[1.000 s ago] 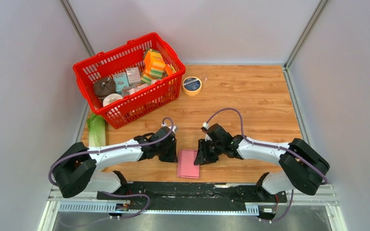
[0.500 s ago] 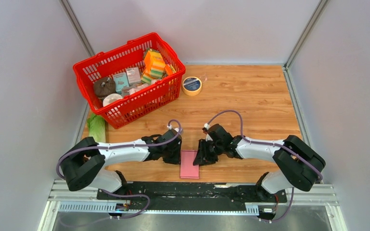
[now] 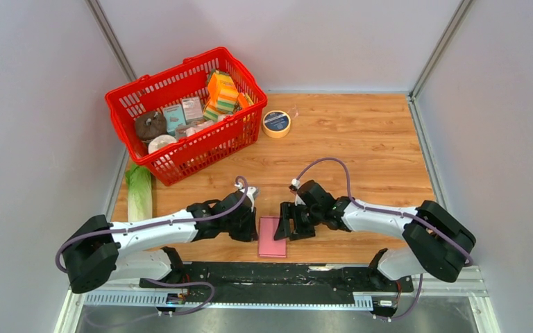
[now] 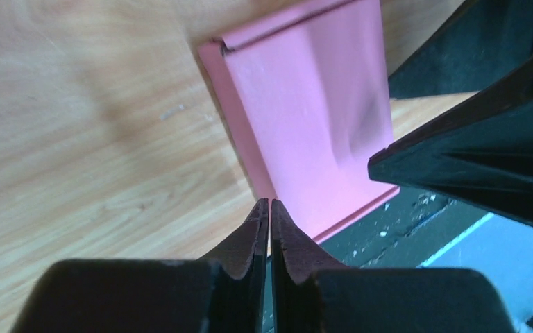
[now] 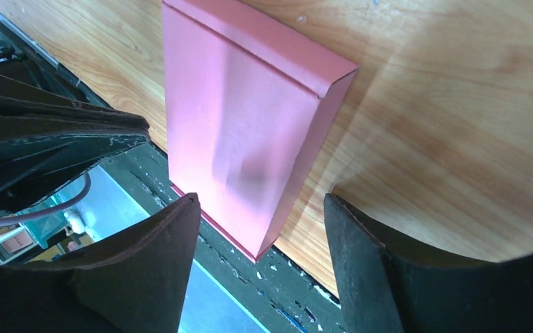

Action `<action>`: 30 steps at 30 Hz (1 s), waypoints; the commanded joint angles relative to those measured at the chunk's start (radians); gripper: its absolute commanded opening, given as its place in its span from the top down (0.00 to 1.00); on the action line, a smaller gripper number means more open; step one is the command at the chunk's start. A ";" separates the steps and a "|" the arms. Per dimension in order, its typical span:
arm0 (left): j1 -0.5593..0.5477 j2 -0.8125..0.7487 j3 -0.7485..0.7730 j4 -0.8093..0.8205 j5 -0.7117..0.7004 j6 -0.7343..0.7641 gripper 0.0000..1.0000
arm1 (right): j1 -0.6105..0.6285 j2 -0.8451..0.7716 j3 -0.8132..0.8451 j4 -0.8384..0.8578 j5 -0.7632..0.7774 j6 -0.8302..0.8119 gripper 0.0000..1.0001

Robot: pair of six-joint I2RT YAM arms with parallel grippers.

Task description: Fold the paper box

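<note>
Our left pincer is pressed fully together with nothing between its fingers. Its tips sit right at the long edge of the pink paper box, which lies flat on the wooden table just ahead of it. Our right pincer stands wide apart, gripping nothing, with the box's near corner lying between its spread fingers.

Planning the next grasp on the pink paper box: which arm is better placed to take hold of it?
Probably the right. The right pincer stands open with the near end of the paper box showing between its fingers; the left pincer is shut, tips beside the box's left edge.
</note>
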 commanded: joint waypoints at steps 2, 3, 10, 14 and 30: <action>-0.043 0.011 -0.031 0.015 0.079 -0.010 0.90 | 0.045 -0.046 0.015 -0.031 0.032 -0.003 0.26; -0.043 0.027 -0.031 0.010 0.075 -0.013 0.91 | 0.051 -0.049 0.006 -0.030 0.037 0.005 0.26; -0.081 0.088 -0.019 0.016 0.059 -0.034 0.95 | 0.106 -0.043 -0.031 0.012 0.057 0.054 0.27; -0.109 0.139 0.003 0.042 0.072 -0.044 0.96 | 0.140 -0.021 -0.046 0.076 0.057 0.095 0.27; -0.098 0.025 -0.091 0.139 -0.080 -0.136 0.95 | 0.120 0.002 -0.059 0.213 0.067 0.188 0.21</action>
